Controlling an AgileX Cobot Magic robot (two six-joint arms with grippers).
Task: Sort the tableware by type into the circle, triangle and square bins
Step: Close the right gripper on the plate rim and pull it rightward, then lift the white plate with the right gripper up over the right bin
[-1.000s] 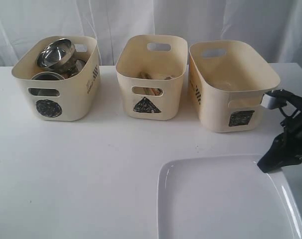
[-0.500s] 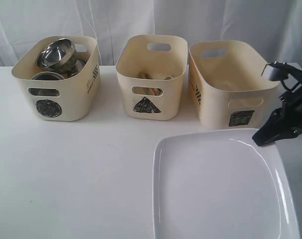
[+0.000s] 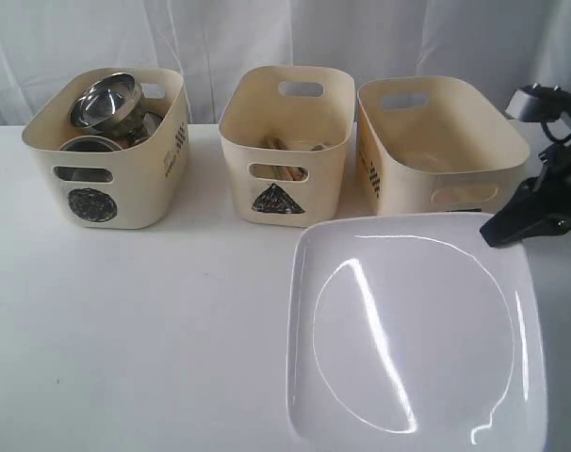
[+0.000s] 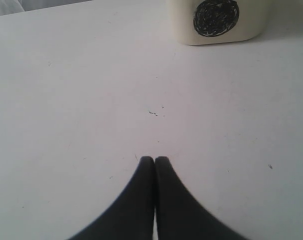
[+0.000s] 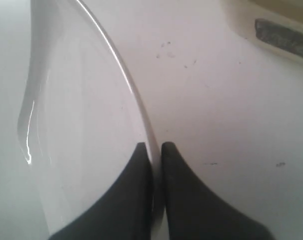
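Plate (image 3: 408,330) hangs from my right gripper (image 5: 154,147), clamped narrow on its rim; square bin (image 3: 403,200) sits at eleven o'clock of it, right arm nearer.

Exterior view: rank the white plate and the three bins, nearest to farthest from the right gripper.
1. White plate, front right, held at its edge by the right gripper.
2. Square bin, rear right, mark hidden.
3. Triangle bin, middle.
4. Circle bin, far left.
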